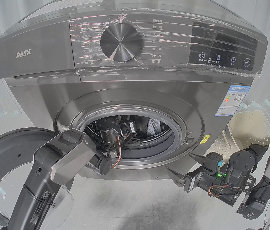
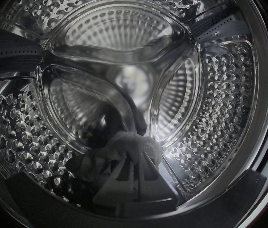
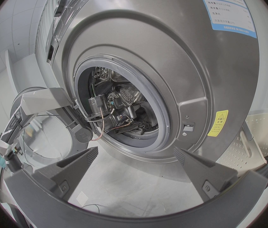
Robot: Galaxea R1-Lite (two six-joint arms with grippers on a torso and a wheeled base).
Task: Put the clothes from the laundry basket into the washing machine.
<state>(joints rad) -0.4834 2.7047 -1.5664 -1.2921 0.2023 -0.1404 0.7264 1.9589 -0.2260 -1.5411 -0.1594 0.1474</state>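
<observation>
The washing machine (image 1: pixel 135 90) door (image 1: pixel 0 163) was seen swung open at the left, and the left arm was passed through the porthole beside it. Inside the drum (image 2: pixel 229 89), the left claw (image 2: pixel 135 162) was closed to a narrow slit on a dark garment (image 2: pixel 130 143), which was bunched over the fingertips low in the drum, near its front lip and just above the perforated wall.

Several risks were judged from this. If the claw were opened this near the front lip, the garment could be left lying across the rubber door seal (image 1: pixel 173 125) or dragged out by the withdrawing arm. Fabric could also be snagged on the fingertips, so that a release would fail. The wrist's exposed cable could be caught on the seal.

To the right, the right claw (image 1: pixel 179 163) was held wide open and empty above the floor, in front of the machine's lower right corner. The laundry basket (image 1: pixel 253 125) was stood beside the machine; its contents could not be made out.
</observation>
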